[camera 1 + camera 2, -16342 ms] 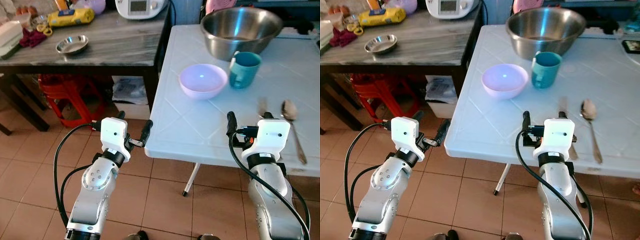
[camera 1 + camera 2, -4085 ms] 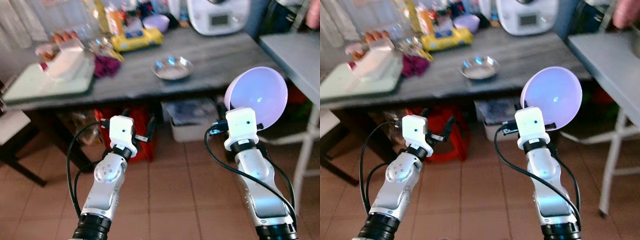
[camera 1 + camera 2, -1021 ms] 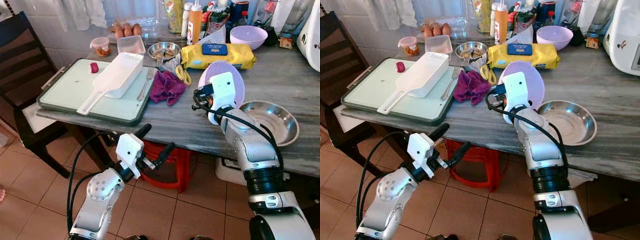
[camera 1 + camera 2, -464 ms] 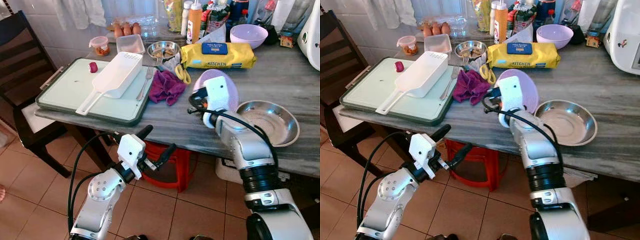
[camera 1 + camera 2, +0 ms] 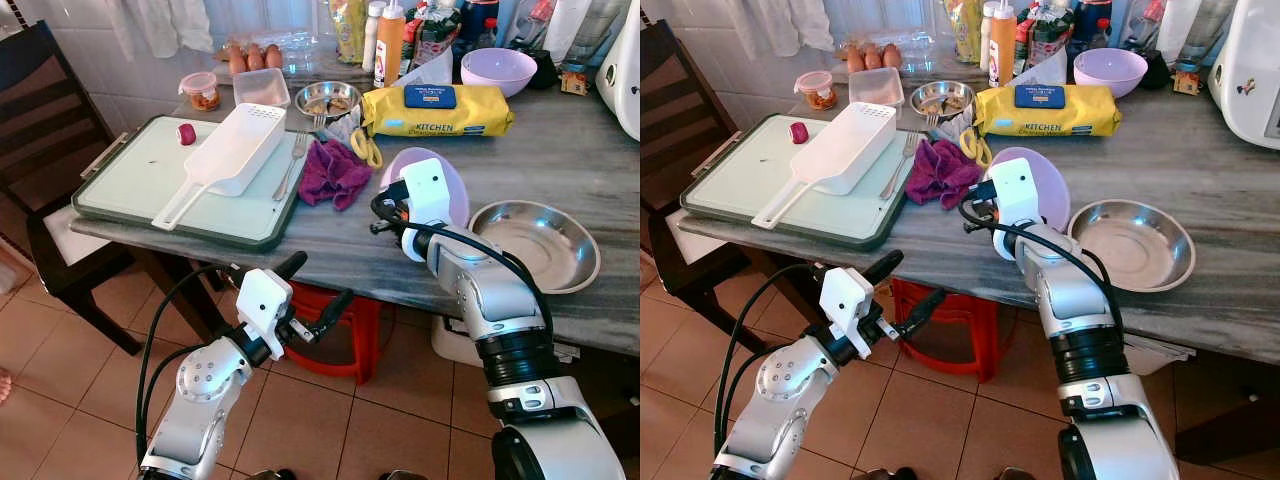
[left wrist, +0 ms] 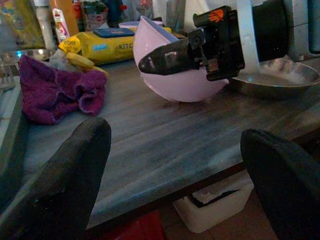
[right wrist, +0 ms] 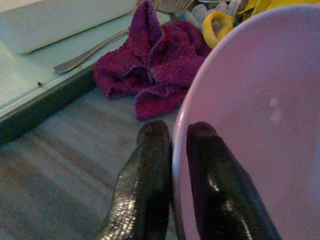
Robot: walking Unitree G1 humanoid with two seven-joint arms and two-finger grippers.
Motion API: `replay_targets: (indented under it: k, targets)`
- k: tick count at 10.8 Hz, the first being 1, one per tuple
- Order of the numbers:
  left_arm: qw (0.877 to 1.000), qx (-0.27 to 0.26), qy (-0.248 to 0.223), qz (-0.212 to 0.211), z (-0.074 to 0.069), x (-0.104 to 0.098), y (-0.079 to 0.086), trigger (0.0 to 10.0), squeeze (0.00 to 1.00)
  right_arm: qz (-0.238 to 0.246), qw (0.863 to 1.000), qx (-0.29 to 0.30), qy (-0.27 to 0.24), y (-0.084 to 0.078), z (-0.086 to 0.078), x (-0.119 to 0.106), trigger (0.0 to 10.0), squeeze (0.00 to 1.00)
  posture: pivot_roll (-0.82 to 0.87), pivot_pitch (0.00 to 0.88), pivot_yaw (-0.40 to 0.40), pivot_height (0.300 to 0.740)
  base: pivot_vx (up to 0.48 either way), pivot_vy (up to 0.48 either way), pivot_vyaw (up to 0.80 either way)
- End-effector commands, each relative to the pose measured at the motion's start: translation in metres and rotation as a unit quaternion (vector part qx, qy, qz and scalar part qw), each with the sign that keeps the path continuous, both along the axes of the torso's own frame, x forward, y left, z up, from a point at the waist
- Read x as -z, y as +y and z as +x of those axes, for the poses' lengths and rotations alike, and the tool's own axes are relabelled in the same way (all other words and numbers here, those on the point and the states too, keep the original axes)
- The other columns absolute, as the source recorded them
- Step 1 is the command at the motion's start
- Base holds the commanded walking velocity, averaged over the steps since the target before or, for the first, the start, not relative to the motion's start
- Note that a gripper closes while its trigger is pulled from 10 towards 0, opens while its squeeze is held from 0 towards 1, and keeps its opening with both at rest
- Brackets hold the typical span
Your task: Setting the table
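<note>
My right gripper [image 7: 172, 150] pinches the rim of the lilac bowl [image 5: 440, 180], tilted w/ its base touching the grey counter [image 5: 380, 250] btw purple cloth [image 5: 333, 172] & steel dish [image 5: 535, 245], so I'd level it gently before letting go; left gripper [image 5: 315, 290] spread open, idle just off the edge.
</note>
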State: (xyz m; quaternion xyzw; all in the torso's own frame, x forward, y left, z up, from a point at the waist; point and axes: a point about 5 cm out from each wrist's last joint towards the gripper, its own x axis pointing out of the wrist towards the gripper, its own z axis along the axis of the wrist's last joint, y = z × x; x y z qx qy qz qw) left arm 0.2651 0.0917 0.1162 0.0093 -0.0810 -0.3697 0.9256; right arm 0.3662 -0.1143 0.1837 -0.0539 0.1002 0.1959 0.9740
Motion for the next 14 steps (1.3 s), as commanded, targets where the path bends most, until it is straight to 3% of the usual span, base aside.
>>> replay_targets:
  k: [1,7,14]
  targets:
    - [1.000,0.003,-0.005,0.008,0.0003,-0.0026,0.0013,10.0,0.00,-0.004,1.000,-0.006,-0.002,0.0026,0.0019,-0.0049,10.0,1.00,-0.15,0.131,0.080,0.740,0.000,0.000,0.00]
    - [1.000,0.005,0.003,0.019,0.0025,-0.0002,0.0006,10.0,0.00,-0.010,1.000,0.011,0.006,-0.0062,0.0069,-0.0051,10.0,1.00,-0.15,0.126,0.079,0.740,0.000,0.000,0.00]
    - [1.000,0.010,0.009,0.024,0.0024,0.0019,0.0001,10.0,0.00,0.011,0.999,0.011,0.038,-0.0049,0.0032,-0.0081,10.0,1.00,-0.15,0.125,0.084,0.740,0.000,0.000,0.00]
